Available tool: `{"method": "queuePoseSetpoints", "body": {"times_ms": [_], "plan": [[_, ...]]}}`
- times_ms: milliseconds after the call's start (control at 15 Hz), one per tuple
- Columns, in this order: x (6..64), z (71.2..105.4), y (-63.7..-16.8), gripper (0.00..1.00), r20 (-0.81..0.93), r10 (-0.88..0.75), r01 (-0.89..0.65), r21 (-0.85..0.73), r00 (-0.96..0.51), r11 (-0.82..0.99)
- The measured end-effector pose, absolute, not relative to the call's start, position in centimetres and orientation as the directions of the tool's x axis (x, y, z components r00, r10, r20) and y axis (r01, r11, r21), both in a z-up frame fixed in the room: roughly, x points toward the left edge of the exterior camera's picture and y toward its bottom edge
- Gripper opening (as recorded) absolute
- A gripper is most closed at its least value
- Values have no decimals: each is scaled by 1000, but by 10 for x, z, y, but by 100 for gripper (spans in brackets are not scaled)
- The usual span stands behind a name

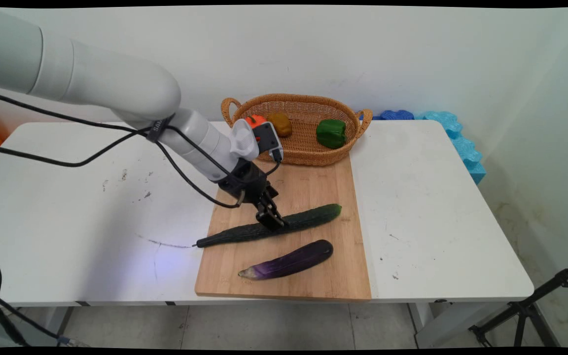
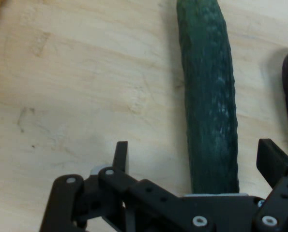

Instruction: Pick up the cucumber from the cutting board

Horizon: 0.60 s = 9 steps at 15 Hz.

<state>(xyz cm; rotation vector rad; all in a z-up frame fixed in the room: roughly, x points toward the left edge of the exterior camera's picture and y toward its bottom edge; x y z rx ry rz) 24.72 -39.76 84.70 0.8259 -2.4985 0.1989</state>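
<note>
your tool point(image 1: 271, 218) sits low over the cucumber point(image 1: 269, 226) on the wooden cutting board point(image 1: 313, 190), its fingers point(image 2: 120, 155) spread wide either side and seemingly not yet touching it, with the eggplant point(image 1: 289, 260) lying just beside on the near side.

The place looks like a robotics lab or test room made up as a mock kitchen. A white robot arm point(image 1: 116, 93) trailing loose black cables point(image 1: 67, 162) reaches over a scuffed white tabletop point(image 1: 437, 207) set against a bare white wall point(image 1: 412, 54), and a black tripod leg point(image 1: 535, 301) stands on the tiled floor by the tabletop's right near corner. The kitchen part is only props: a wooden cutting board point(image 1: 323, 276), a wicker basket point(image 1: 308, 150) and vegetables, with blue foam pieces point(image 1: 461, 143) stacked against the wall by the far right corner.
</note>
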Motion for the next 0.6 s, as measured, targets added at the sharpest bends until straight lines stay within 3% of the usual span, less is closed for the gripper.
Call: {"method": "queuePoseSetpoints", "body": {"times_ms": [600], "plan": [[246,829,-392,100,481,-518,-580,23,-707,814]]}}
